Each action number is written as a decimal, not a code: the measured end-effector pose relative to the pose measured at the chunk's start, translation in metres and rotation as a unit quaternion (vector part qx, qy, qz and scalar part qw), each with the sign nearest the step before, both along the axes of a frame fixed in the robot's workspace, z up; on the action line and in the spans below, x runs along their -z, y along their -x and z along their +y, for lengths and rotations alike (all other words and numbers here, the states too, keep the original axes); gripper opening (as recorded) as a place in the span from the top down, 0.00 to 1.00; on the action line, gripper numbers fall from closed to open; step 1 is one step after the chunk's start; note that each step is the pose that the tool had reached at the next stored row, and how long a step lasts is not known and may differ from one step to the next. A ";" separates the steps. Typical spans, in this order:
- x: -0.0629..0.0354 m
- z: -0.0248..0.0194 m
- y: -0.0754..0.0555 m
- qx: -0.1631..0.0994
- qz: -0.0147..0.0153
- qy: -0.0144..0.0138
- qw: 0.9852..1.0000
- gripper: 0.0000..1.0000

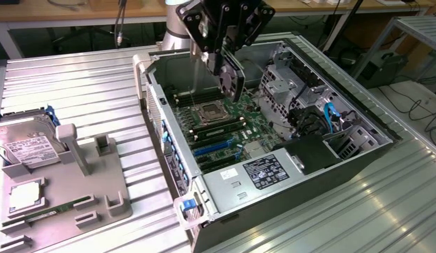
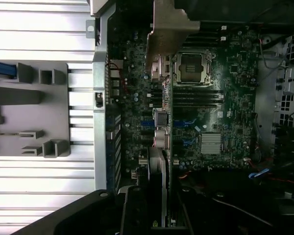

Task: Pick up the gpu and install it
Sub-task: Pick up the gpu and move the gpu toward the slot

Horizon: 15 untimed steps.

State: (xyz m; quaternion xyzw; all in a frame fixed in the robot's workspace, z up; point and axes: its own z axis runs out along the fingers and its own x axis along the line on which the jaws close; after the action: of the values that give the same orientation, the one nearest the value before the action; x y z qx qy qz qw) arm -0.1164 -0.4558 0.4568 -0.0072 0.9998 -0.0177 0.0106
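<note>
My gripper (image 1: pixel 224 50) hangs from above over the open computer case (image 1: pixel 156 113) and is shut on the gpu (image 1: pixel 232 76). The card hangs edge-down above the motherboard (image 1: pixel 225 124), close to the CPU socket (image 1: pixel 207 112) and clear of the board. The wrist view looks down the gpu (image 2: pixel 162 122) edge-on, its silver bracket (image 2: pixel 169 29) at the far end, with the gripper (image 2: pixel 157 215) around its near end. Under it lie the motherboard (image 2: pixel 220 112), the CPU socket (image 2: pixel 192 66) and the blue expansion slots (image 1: pixel 216 150).
A grey fixture tray (image 1: pixel 70 174) at the exterior view's left holds a hard drive (image 1: pixel 28 147), a RAM stick (image 1: pixel 49 211) and a CPU (image 1: pixel 25 196). Inside the case are the power supply (image 1: pixel 267 171) and drive cage (image 1: pixel 295 84). The ribbed metal table (image 1: pixel 77 89) surrounds everything.
</note>
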 end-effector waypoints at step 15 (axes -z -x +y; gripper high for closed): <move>0.0002 0.0000 -0.036 0.000 0.000 0.000 1.000 0.73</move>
State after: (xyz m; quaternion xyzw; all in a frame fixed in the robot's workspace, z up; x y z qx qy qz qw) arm -0.0803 -0.4558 0.4566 -0.0072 0.9998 -0.0177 0.0105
